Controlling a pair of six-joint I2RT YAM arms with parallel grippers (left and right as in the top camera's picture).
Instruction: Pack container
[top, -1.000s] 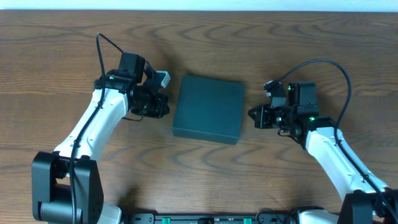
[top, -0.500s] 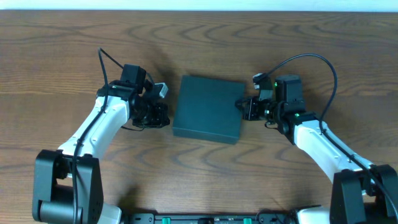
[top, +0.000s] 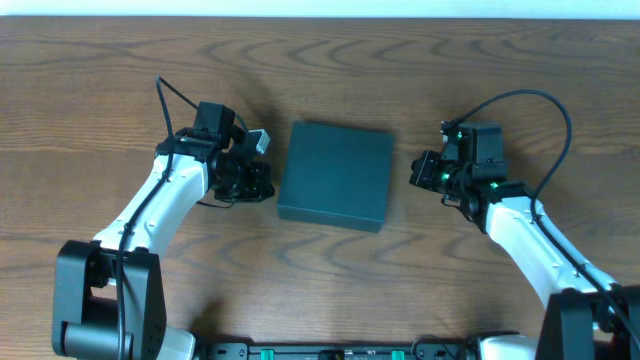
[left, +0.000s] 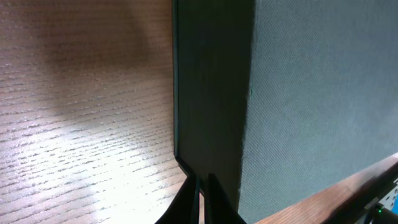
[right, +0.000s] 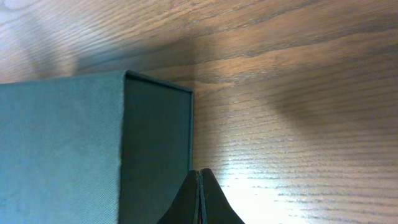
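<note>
The dark teal-green container (top: 335, 175) lies in the middle of the table with its lid down. My left gripper (top: 264, 186) is shut and empty, its tips right at the container's left wall. In the left wrist view the fingertips (left: 200, 198) sit at the bottom corner of the container's dark side wall (left: 211, 93). My right gripper (top: 416, 172) is shut and empty, a short gap to the right of the container. In the right wrist view its tips (right: 199, 194) point at the container (right: 62, 143), next to its side wall.
Bare wood-grain table (top: 330, 70) lies all around the container. The table's far edge (top: 320, 17) meets a pale wall. A dark rail (top: 350, 350) runs along the near edge between the two arm bases.
My right gripper had moved in against the container's right edge and has now pulled back to the right. The left gripper has barely moved. The container stays in place.
</note>
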